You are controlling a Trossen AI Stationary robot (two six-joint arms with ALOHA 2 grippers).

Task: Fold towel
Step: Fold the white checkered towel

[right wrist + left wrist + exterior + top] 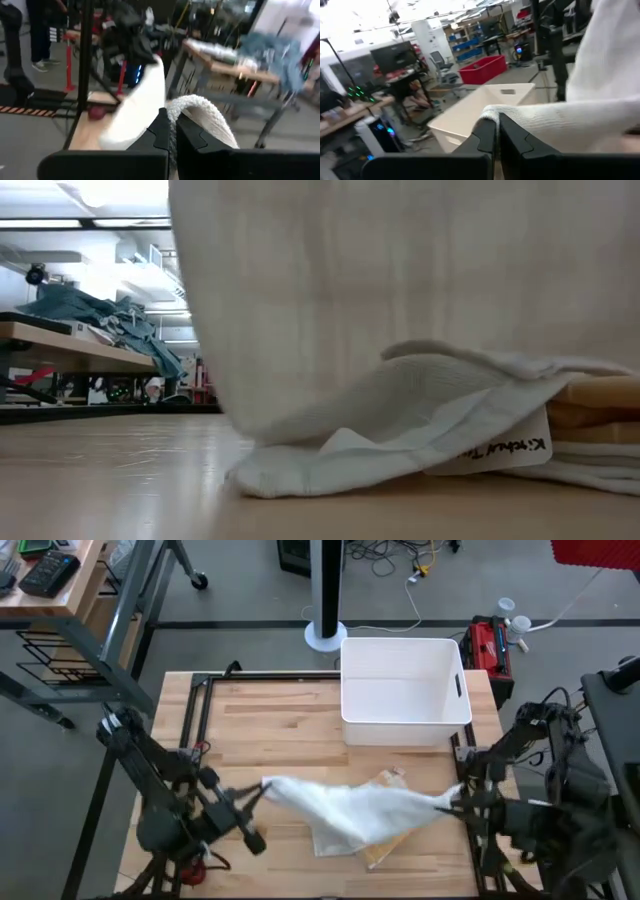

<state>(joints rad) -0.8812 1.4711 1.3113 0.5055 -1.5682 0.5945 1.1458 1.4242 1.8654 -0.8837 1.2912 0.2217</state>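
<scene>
Overhead: white towel (355, 808) stretched above the table (270, 720) — left hand (258, 792) and right hand (455, 802) each clamped on a corner. Soft, light, sagging mid-span — best held by corners.

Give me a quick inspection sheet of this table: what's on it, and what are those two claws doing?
Surface: wooden table, black frame along its edge.
Job's things: white towel stretched between both grippers, its middle sagging onto the table.
Clutter: white bin at the far edge; tan packaging under the towel.
Grippers: left gripper shut on one towel end; right gripper shut on the other.
Cables: loose cables on the floor beyond.
Surroundings: red toolbox, workbenches, shelving.
</scene>
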